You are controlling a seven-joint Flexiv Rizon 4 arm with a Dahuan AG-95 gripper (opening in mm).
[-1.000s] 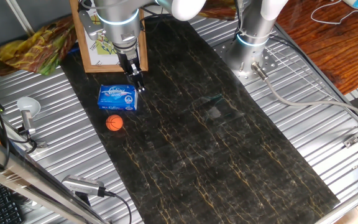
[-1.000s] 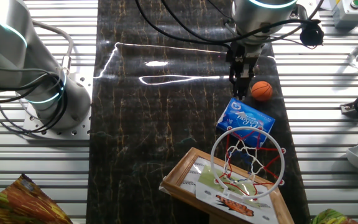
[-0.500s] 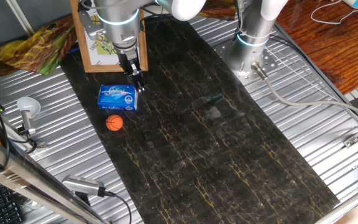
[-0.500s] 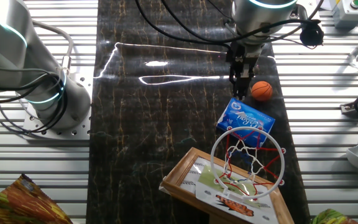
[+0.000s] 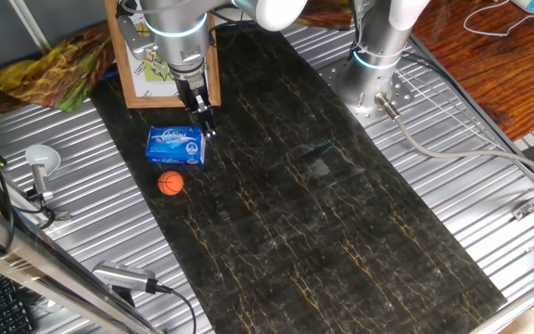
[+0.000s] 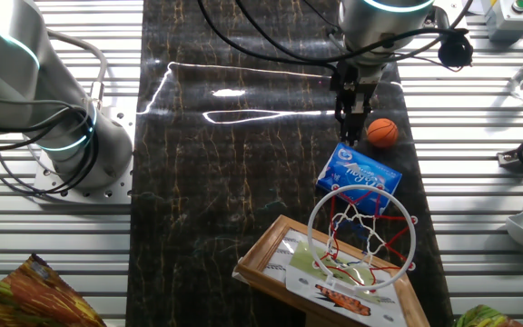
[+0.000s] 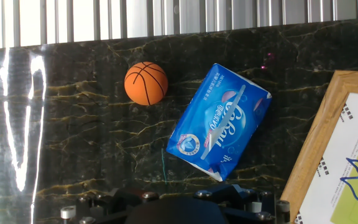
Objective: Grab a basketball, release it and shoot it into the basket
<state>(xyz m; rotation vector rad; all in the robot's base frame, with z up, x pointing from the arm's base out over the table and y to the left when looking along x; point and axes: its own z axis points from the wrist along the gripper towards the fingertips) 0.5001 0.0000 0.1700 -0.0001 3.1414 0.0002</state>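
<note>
The small orange basketball [image 5: 171, 183] lies on the dark mat, just in front of a blue-and-white packet [image 5: 175, 146]. It also shows in the other fixed view [image 6: 382, 133] and in the hand view [image 7: 146, 83]. The basket, a hoop with a red, white and blue net [image 6: 363, 227] on a wooden-framed backboard [image 5: 137, 65], stands behind the packet. My gripper [image 5: 206, 128] hangs above the mat beside the packet, apart from the ball. Its fingers look pressed together and hold nothing [image 6: 352, 134]. The fingertips are hidden in the hand view.
The blue packet [image 6: 363, 173] lies between ball and hoop [image 7: 219, 121]. A second arm's base [image 5: 378, 65] stands at the mat's far side. A ladle [image 5: 40, 167] and cables lie on the ribbed metal table [image 5: 452, 186].
</note>
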